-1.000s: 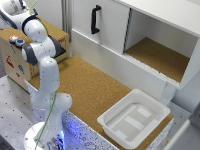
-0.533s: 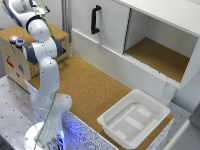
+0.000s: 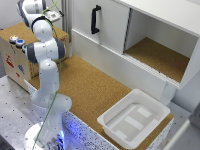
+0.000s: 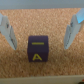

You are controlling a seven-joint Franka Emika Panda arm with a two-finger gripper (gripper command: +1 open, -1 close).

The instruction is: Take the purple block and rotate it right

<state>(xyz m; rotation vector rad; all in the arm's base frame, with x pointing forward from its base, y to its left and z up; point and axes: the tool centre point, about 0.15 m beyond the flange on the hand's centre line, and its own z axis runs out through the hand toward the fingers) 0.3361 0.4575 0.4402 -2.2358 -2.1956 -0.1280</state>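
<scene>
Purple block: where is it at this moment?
In the wrist view, the purple block sits on the cork surface between the open gripper's fingers, untouched. The exterior view doesn't show it.

A white tray (image 3: 134,120) is sitting on the cork-covered table (image 3: 90,85) toward the exterior view's right. Behind it a white cabinet (image 3: 145,35) is standing with a black handle (image 3: 94,19) and one compartment lying open, while a wooden box (image 3: 17,47) is resting at the exterior view's left.

The exterior view looks down obliquely from high and far over the cork counter (image 3: 95,90), while the wrist view faces straight down, close above the wooden box's cork top.
</scene>
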